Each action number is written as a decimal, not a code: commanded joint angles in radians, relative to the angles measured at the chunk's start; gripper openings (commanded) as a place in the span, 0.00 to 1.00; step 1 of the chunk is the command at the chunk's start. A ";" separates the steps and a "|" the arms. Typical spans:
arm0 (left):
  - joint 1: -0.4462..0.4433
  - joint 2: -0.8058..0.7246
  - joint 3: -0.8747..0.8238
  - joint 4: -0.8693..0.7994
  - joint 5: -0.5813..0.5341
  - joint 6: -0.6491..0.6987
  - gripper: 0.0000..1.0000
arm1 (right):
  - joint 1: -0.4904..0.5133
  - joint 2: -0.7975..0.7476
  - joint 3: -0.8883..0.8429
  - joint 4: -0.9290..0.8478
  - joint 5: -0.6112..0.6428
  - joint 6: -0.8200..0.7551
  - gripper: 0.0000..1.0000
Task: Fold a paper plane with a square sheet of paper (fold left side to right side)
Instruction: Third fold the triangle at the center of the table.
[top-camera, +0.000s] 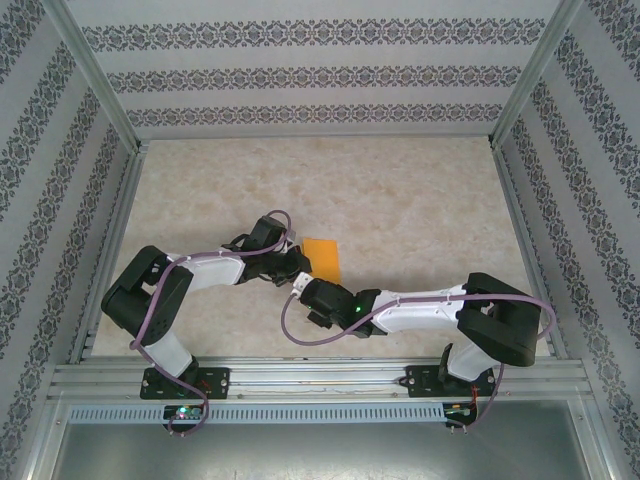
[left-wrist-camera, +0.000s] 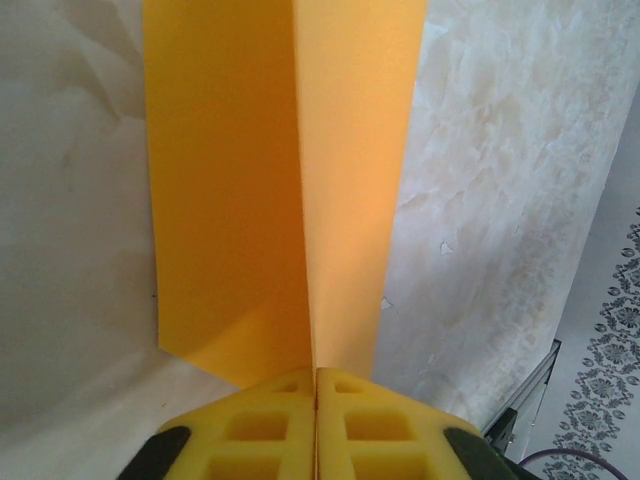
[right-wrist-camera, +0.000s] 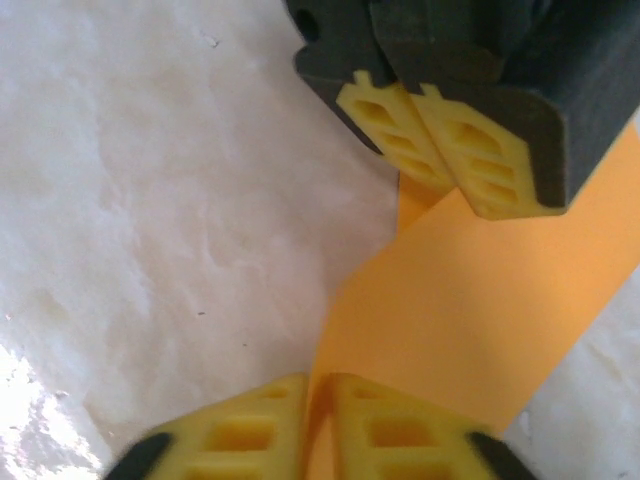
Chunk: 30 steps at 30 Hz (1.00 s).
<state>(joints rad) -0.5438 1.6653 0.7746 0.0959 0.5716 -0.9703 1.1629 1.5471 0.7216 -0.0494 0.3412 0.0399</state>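
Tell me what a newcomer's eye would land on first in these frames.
The bright orange sheet of paper at mid-table stands out as the one vivid thing on the pale marbled tabletop. Both arms converge on it. The left gripper is shut on a raised fold in the sheet, and the right gripper pinches the paper close by, facing the left one.

My pads (left-wrist-camera: 260, 430) are yellow, the sheet (left-wrist-camera: 230, 200) plain bright orange, the table (left-wrist-camera: 480, 200) cream-marbled, the walls (top-camera: 320, 80) grey floral-striped.

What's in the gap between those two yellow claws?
The orange paper spans it, running from the left gripper to the right gripper, both pinching it. The right wrist view shows this.
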 joint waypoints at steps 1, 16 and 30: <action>-0.004 -0.009 0.022 -0.040 -0.020 0.031 0.15 | -0.004 -0.004 -0.001 -0.014 -0.028 0.032 0.00; 0.126 -0.160 0.094 -0.270 -0.034 0.216 0.30 | -0.156 -0.077 -0.073 0.058 -0.388 0.149 0.00; 0.062 0.154 0.304 -0.264 0.116 0.304 0.13 | -0.234 -0.072 -0.113 0.152 -0.557 0.228 0.00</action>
<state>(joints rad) -0.4652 1.7855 1.0332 -0.1238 0.6518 -0.7189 0.9428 1.4849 0.6273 0.0658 -0.1677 0.2401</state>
